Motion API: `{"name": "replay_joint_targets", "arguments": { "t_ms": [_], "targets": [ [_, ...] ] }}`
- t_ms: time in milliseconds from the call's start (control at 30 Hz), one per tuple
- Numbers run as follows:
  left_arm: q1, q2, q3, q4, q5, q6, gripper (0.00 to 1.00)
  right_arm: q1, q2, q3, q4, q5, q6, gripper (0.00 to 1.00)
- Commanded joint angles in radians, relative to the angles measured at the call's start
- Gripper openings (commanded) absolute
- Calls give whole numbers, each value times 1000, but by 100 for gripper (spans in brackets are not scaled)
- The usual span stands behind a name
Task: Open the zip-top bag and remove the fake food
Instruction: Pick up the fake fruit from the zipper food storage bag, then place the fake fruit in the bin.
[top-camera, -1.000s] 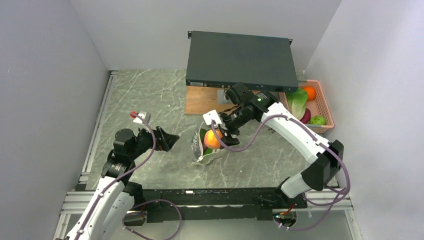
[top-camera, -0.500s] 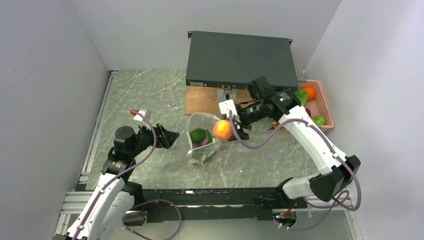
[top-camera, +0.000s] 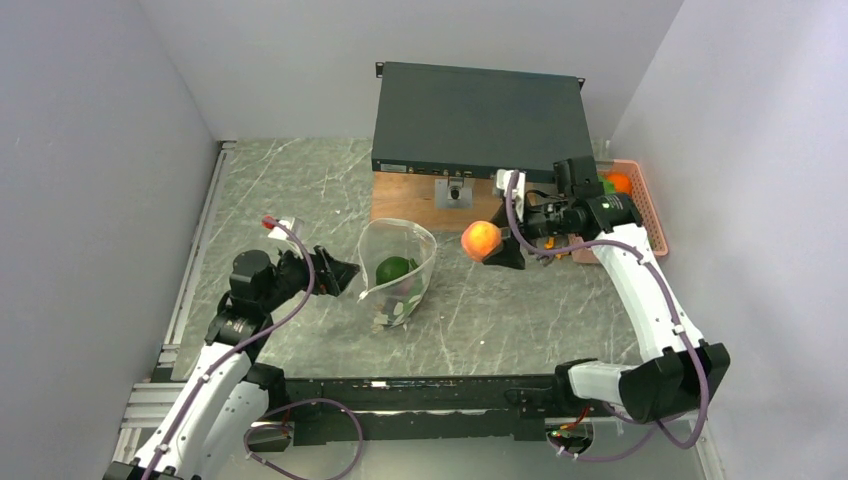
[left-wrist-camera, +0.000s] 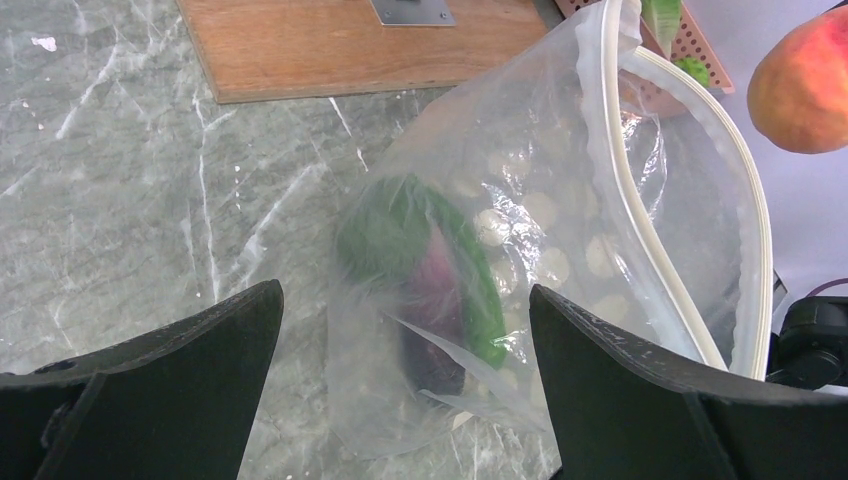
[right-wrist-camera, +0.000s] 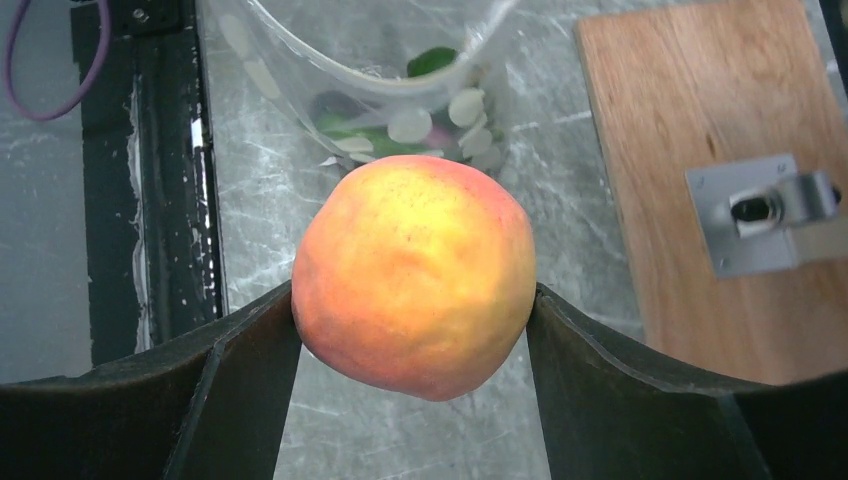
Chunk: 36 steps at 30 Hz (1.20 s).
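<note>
Marble table (top-camera: 300, 190), orange ball (top-camera: 482, 238) gripped in right pincer (right-wrist-camera: 413, 305)

Clear zip-top bag (top-camera: 424, 268) with white dots stands on the table (top-camera: 300, 190), mouth gaping open, with a green piece (left-wrist-camera: 385, 232) and a dark purple piece (left-wrist-camera: 437, 300) inside. An orange-red fruit (top-camera: 481, 238) – clamped in the right tool (top-camera: 488, 246) – hangs right of the bag.

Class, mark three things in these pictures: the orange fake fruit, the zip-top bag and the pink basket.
orange fake fruit (right-wrist-camera: 415, 275): right wrist view, middle of its front.
zip-top bag (left-wrist-camera: 530, 215): left wrist view, dotted clear side wall.
pink basket (top-camera: 652, 215): top external view, bare part by its right wall.
</note>
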Motion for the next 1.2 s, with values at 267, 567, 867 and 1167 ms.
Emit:
{"name": "replay_joint_targets", "arguments": {
  "t_ms": [267, 567, 867, 1167],
  "targets": [
    [5, 42, 44, 86, -14, -14, 98, -283, -144, -273, 230, -148, 274, 17],
    [6, 72, 54, 85, -21, -9, 98, -417, -195, -416, 355, -159, 419, 18],
    [6, 56, 37, 78, -44, -8, 98, -529, -181, -512, 444, -116, 506, 18],
    [8, 65, 42, 77, -51, 1, 99, -691, -64, -512, 473, -66, 567, 18]
  ]
}}
